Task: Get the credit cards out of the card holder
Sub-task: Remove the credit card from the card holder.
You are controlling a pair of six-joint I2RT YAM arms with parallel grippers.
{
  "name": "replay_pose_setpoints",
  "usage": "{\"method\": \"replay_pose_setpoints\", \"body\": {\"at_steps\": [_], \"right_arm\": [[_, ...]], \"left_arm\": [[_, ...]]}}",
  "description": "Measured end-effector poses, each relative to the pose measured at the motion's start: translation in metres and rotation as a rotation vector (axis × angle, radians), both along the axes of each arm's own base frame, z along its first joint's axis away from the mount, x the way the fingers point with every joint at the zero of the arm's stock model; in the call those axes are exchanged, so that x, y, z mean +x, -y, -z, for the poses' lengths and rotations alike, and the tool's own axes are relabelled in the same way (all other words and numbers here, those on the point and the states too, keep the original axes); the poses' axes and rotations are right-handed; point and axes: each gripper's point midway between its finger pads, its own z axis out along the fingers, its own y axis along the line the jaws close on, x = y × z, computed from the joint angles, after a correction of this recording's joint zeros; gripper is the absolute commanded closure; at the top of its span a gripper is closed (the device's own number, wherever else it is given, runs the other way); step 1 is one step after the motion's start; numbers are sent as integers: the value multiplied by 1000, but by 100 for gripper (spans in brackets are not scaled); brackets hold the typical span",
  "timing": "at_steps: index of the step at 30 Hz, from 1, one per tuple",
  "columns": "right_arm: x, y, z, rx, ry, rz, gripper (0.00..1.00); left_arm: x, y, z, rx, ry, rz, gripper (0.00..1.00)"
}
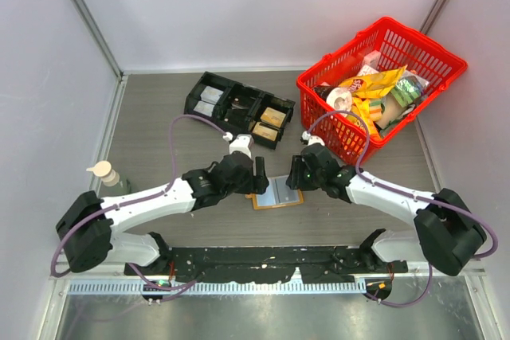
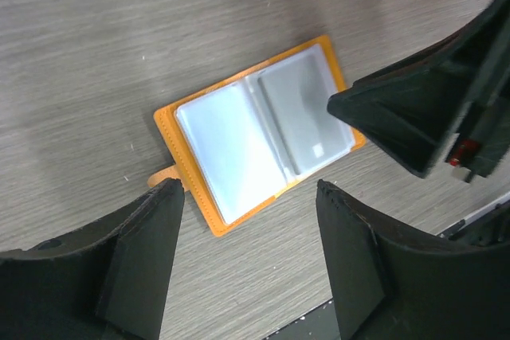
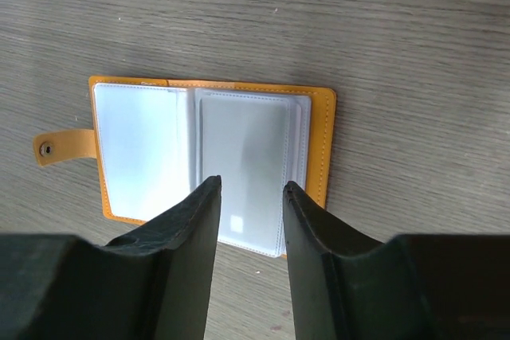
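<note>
While the card holder [image 1: 277, 193] lies opened flat on the grey counter [image 1: 151, 117], its two pale blue-grey panels face up inside the tan-orange border, and its little snap tab [image 3: 60, 147] sticks out from one short side. It sits in the middle of the counter near the front, directly between the ends of the left arm [image 1: 159, 197] and the right arm [image 1: 382, 195]. The left jaws stand wide apart with nothing between them, poised over the holder's tab-side edge and the bare counter beside it. The right jaws are parted by only a narrow gap and grip nothing; they are over the far part of the panel away from the tab, though I cannot tell whether a tip touches it. Well behind are a black compartment tray [image 1: 239, 107] and a red basket [image 1: 414, 53] of packets.
</note>
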Motion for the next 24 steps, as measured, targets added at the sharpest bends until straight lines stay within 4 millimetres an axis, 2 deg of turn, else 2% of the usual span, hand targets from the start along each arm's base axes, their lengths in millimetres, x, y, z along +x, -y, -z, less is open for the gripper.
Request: {"method": "replay_pose_setpoints", "body": {"at_steps": [3,5,13,20,24], "right_arm": [[-1,-3,3,12,-3,-11,60],[-2,-4,6,14,-8,-15,60],[-7,-7,17,18,-44,-38,61],[-8,-11,20,29,-55,-52,61],[-10,-13,19,41,-62,-65,62]], "left_arm": [[-2,3,19,15,-35,-9,38],[-2,4,28,20,-52,-17,45],[-2,12,59,42,-114,-33,46],[-10,10,92,78,-201,-56,56],[-11,10,95,60,-218,-82,61]]}}
